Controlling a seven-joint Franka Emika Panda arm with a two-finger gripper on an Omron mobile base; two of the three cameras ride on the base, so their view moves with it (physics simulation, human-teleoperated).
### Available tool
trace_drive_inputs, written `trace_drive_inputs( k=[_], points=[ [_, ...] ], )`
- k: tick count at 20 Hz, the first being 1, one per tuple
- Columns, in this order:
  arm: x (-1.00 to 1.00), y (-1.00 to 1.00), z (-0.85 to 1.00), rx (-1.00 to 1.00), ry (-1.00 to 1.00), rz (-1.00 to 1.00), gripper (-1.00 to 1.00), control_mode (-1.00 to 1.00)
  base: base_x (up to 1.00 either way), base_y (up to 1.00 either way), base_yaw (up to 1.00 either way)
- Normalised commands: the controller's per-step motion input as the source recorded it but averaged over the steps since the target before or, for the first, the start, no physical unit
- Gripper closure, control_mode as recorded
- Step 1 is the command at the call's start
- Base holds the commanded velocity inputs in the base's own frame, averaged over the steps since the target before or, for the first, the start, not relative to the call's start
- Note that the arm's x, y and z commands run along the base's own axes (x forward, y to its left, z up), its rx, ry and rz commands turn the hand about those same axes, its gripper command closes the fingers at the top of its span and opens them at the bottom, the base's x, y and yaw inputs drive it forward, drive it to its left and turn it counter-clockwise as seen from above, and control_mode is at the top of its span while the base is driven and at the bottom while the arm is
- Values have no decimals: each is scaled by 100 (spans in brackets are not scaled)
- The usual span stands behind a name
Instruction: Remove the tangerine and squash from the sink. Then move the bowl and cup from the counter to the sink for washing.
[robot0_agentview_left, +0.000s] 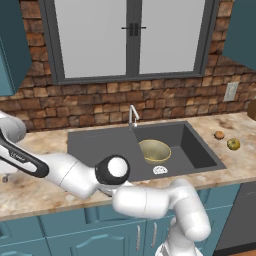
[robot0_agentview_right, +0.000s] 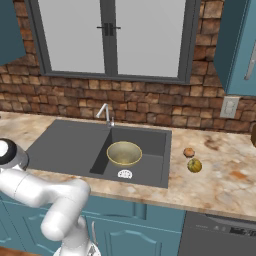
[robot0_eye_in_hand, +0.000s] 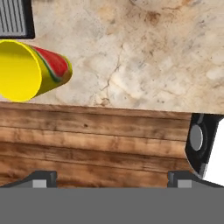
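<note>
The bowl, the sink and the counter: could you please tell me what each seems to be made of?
The bowl looks like brushed brass-toned metal, going by its dull olive-gold sheen. The sink seems a matte dark grey composite or stone, with no gloss. The counter looks like polished beige marble or granite, given its mottled veins.

Counted: one sink (robot0_agentview_left: 95, 145), one bowl (robot0_agentview_left: 154, 150), one tangerine (robot0_agentview_left: 219, 135), one squash (robot0_agentview_left: 233, 144), one cup (robot0_eye_in_hand: 30, 70), one faucet (robot0_agentview_left: 132, 116), one wall outlet (robot0_agentview_left: 230, 91), and one two-paned window (robot0_agentview_left: 127, 35).
</note>
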Motion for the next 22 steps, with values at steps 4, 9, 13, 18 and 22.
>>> trace_drive_inputs(
  k=[4, 9, 13, 18, 22],
  points=[
    [4, 4, 0, -11, 3, -21, -100, -100, 0, 0, 0],
    [7, 1, 0, -12, 5, -25, -100, -100, 0, 0, 0],
    [10, 6, 0, -8, 0, -13, -100, -100, 0, 0, 0],
    [0, 13, 0, -6, -2, -1, -100, -100, 0, 0, 0],
    [3, 17, 0, -6, -7, 0, -100, -100, 0, 0, 0]
  ],
)
